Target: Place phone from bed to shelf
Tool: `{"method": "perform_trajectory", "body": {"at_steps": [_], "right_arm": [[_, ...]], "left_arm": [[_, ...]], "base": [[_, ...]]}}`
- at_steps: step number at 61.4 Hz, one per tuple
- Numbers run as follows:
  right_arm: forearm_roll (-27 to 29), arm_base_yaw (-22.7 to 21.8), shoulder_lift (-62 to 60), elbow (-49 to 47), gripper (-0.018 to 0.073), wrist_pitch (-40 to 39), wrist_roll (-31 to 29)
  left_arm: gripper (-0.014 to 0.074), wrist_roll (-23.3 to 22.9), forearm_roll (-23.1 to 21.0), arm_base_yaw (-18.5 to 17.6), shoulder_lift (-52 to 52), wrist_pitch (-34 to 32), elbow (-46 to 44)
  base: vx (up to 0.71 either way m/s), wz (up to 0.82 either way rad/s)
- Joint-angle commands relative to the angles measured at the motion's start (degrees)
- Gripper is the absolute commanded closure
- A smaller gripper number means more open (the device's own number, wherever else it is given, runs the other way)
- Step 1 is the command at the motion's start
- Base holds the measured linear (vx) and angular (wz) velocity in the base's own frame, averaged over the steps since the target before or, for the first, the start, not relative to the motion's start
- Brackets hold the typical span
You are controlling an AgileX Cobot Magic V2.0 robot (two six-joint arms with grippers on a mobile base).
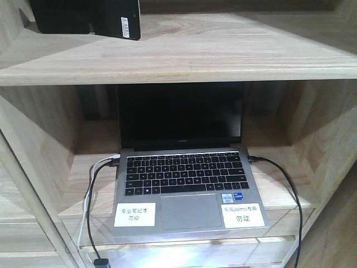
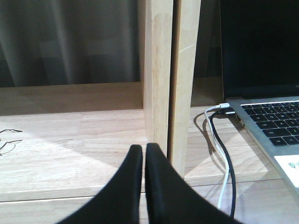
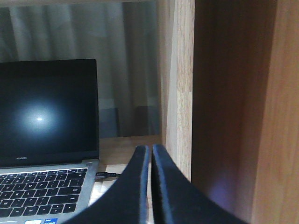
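You are looking at the phone (image 1: 89, 18) lying on the top board of the shelf (image 1: 184, 58), at the far left of the front view, with its white barcode sticker facing the right end; its upper part is running out of the picture, so you cannot tell whether it is lying flat or leaning. Nothing is gripping it.

Below that board, a grey laptop (image 1: 187, 184) is sitting open in the middle compartment, its dark screen standing upright toward the back and its black keyboard facing you. Two white labels are sticking to its palm rest, one on each side of the trackpad. A white cable (image 2: 219, 154) and a black cable (image 2: 224, 177) are plugging into its left edge and trailing down over the near lip of the board; another black cable (image 1: 290, 195) is leaving its right edge.

Your left gripper (image 2: 144, 154) is showing its two black fingers pressed together with nothing between them, pointing at the upright wooden divider left of the laptop. Your right gripper (image 3: 150, 156) is likewise pressed together and empty, pointing at the upright board right of the laptop.
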Motion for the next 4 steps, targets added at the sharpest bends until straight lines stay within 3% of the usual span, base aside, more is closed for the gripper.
{"method": "perform_trajectory", "body": {"at_steps": [1,4], "right_arm": [[-0.83,-0.32,-0.45,0.4,0.0564,-3.93,-0.64],[-0.83,-0.32,-0.45,0.4,0.0564,-3.93,-0.64]], "left_arm": [[0.0596,-0.22,-0.4,-0.18,-0.3,-4.18,0.13],[0.0596,-0.22,-0.4,-0.18,-0.3,-4.18,0.13]], "base": [[0.0,0.0],[0.0,0.0]]}}
